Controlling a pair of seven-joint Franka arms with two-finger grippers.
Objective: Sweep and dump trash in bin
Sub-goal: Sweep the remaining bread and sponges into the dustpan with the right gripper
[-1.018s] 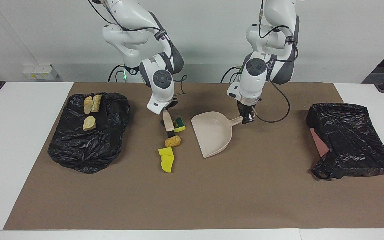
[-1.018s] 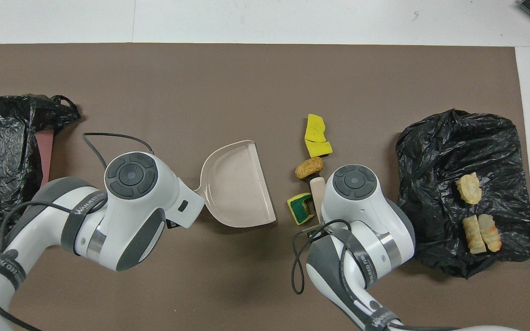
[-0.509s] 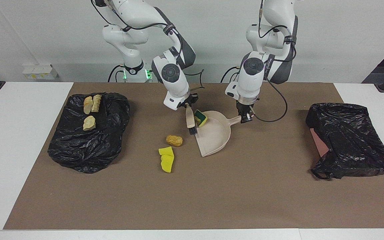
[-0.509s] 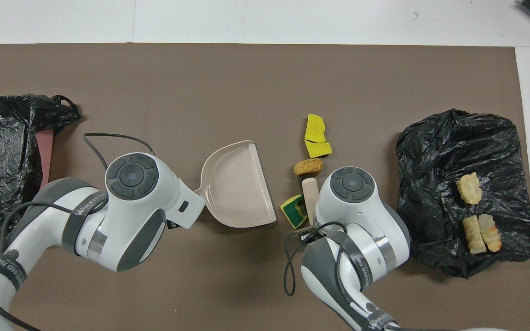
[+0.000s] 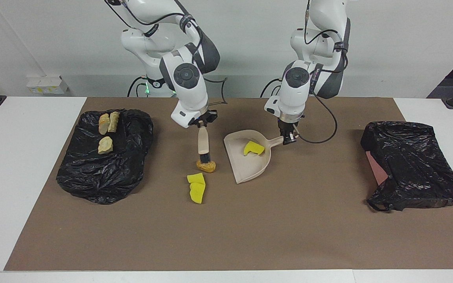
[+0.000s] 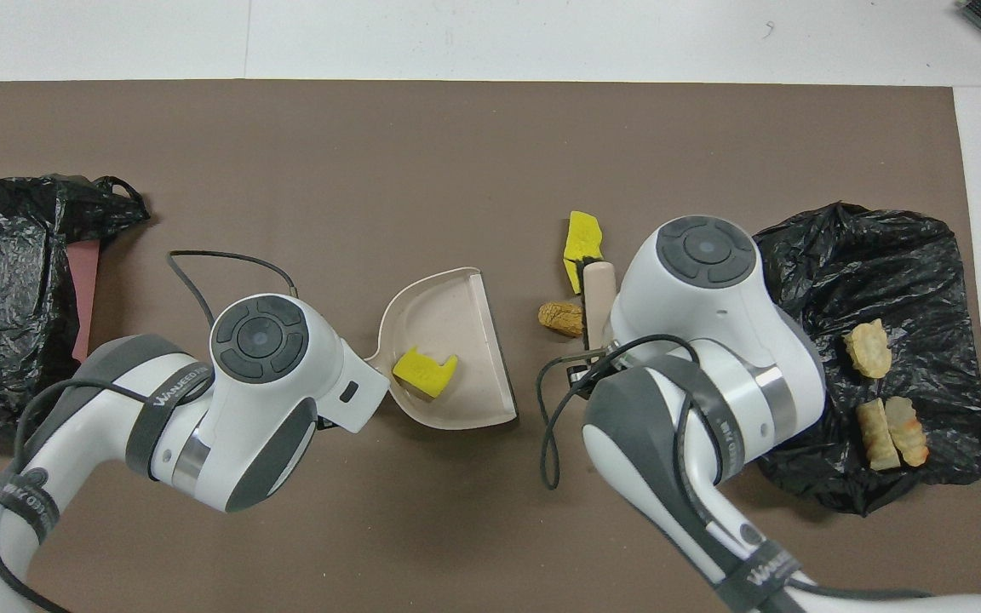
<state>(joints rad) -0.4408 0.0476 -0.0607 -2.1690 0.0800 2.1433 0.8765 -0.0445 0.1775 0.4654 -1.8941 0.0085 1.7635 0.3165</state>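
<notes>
The trash, a tan bread-like lump (image 5: pixel 206 166) under the beige-handled brush (image 5: pixel 203 145) gripped by the right hand (image 5: pixel 201 124), could skid toward six o'clock, missing the beige plastic dustpan (image 5: pixel 250 167) at its three o'clock, whose handle the left hand (image 5: pixel 290 138) clamps.

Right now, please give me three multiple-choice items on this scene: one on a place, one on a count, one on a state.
1. Where is the yellow sponge piece?
A. in the dustpan
B. on a black bag
C. on the white table

2. How many bread chunks lie on the black bag?
A. one
B. three
C. five

3. The left pincer is
A. open above the mat
B. shut on the dustpan handle
C. holding the brush

Answers: 1 A, it rests inside the pan. 2 B, three tan lumps lie there. 3 B, it clamps the handle.
</notes>
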